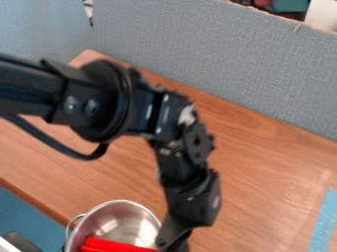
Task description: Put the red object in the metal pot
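Stretching across most of the picture, the wooden table [263, 157] runs from the upper left down to the right edge, its reddish-brown top bare where the arm does not cover it. Behind it stands a grey-blue fabric partition [198, 44] that fills the upper part of the view.

Next in size is the black robot arm [93, 98], which enters from the left edge, swells into a round joint near the middle and then bends steeply downward toward the bottom of the frame. Its lower link hangs over the front part of the table, just right of the pot.

At the arm's end the gripper [172, 242] reaches the bottom edge of the picture and is partly cut off and blurred; its fingers are not clearly separable here, and the jaws look narrow, with no clear opening seen between them. It sits just beside the pot's right rim, and whether it touches the rim cannot be told.

The metal pot [128, 210] is at the bottom, left of centre, shiny silver with a rounded rim, only its upper part in view.

Smallest is the red object [102, 243], a bright red patch showing inside the pot's opening at the lower edge, partly cropped
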{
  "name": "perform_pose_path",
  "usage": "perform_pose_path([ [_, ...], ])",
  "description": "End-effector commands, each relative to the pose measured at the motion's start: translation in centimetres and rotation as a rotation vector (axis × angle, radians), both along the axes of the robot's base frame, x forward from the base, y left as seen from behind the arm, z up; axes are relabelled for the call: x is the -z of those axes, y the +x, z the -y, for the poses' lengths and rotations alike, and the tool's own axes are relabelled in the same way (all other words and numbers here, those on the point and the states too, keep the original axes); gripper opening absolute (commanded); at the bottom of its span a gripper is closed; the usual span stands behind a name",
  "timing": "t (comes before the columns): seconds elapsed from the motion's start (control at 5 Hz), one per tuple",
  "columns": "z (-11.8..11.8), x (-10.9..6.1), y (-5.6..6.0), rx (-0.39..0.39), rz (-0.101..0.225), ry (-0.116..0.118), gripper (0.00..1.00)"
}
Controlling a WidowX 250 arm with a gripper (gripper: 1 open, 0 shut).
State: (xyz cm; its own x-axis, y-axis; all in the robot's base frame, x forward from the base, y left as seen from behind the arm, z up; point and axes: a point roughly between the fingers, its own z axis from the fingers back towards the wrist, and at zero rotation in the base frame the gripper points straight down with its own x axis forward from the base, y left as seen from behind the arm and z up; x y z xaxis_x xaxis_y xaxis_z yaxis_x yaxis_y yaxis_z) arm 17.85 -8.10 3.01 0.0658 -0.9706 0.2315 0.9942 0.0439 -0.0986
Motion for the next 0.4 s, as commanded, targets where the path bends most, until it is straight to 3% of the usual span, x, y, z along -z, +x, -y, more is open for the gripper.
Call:
perform_pose_path([
  [0.0, -1.6, 0.5, 0.9, -0.093, 0.0, -0.052, 1.0],
  [0.2, -3.4, 0.3, 2.4, -0.155, -0.001, -0.074, 1.0],
])
